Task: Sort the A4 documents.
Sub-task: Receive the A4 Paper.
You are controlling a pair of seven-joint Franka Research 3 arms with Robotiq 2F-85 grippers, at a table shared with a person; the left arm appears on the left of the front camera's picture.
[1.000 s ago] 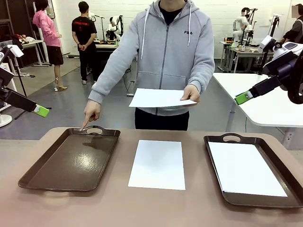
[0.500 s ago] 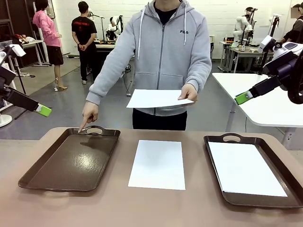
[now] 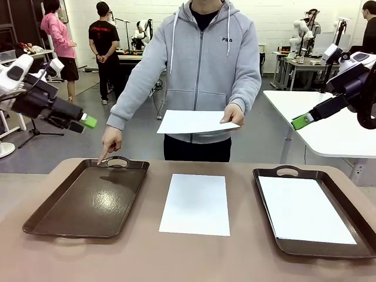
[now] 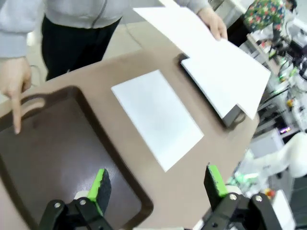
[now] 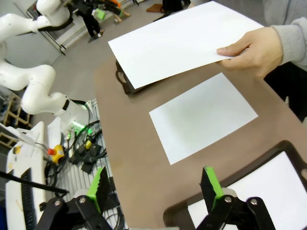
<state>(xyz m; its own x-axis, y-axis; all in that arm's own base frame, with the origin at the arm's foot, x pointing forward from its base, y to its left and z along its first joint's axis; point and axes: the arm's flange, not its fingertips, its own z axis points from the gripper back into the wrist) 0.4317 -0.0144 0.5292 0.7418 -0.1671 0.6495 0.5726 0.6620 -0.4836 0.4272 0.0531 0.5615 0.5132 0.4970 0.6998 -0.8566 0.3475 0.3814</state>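
One A4 document (image 3: 195, 204) lies flat on the table between two brown trays. A second sheet (image 3: 304, 210) rests in the right tray (image 3: 288, 171). A person holds a third sheet (image 3: 197, 121) level over the far edge and points a finger (image 3: 104, 157) at the left tray (image 3: 88, 200), which holds nothing. My left gripper (image 3: 87, 122) hangs open, high over the far left, above that tray (image 4: 57, 158). My right gripper (image 3: 302, 121) is open too, high beyond the right tray. In the right wrist view the middle sheet (image 5: 204, 117) lies far below the open right gripper (image 5: 154, 186).
The person's torso stands at the middle of the far edge. A white table (image 3: 329, 129) sits behind on the right, beneath my right arm. Bare tabletop (image 3: 147, 258) runs along the near edge in front of the trays.
My left arm has swung in from the left edge, up and to the right, toward the pointing hand. The right arm, the sheets and the trays have stayed put.
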